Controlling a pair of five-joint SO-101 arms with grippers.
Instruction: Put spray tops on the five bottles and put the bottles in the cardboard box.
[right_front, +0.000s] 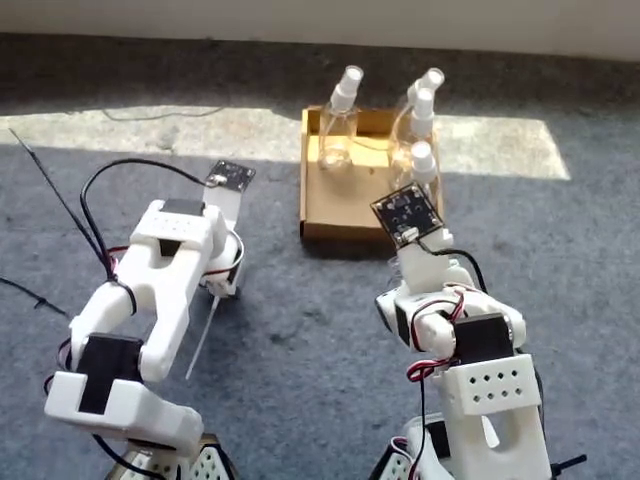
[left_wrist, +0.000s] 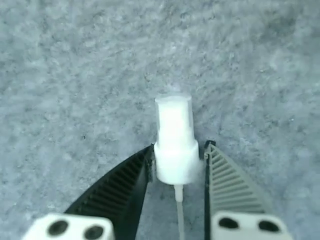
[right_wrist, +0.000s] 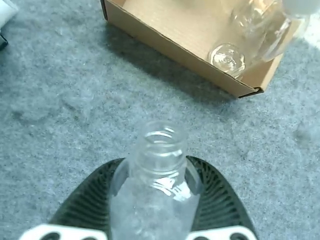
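Note:
My left gripper (left_wrist: 177, 152) is open around a white spray top (left_wrist: 174, 125), its thin dip tube (right_front: 203, 335) trailing back over the grey carpet. In the high view this gripper (right_front: 222, 282) sits left of the cardboard box (right_front: 312, 215). My right gripper (right_wrist: 156, 172) is shut on a clear bottle (right_wrist: 157, 145) whose neck is uncapped, a short way in front of the box (right_wrist: 165, 42). In the high view the right gripper (right_front: 415, 262) lies under its camera board, by the box's near right corner. Several capped bottles (right_front: 338, 120) stand in the box.
The floor is grey carpet with a sunlit band (right_front: 150, 130) at the back. Black cables (right_front: 95, 190) loop around the left arm. Open carpet lies between the two arms and in front of the box.

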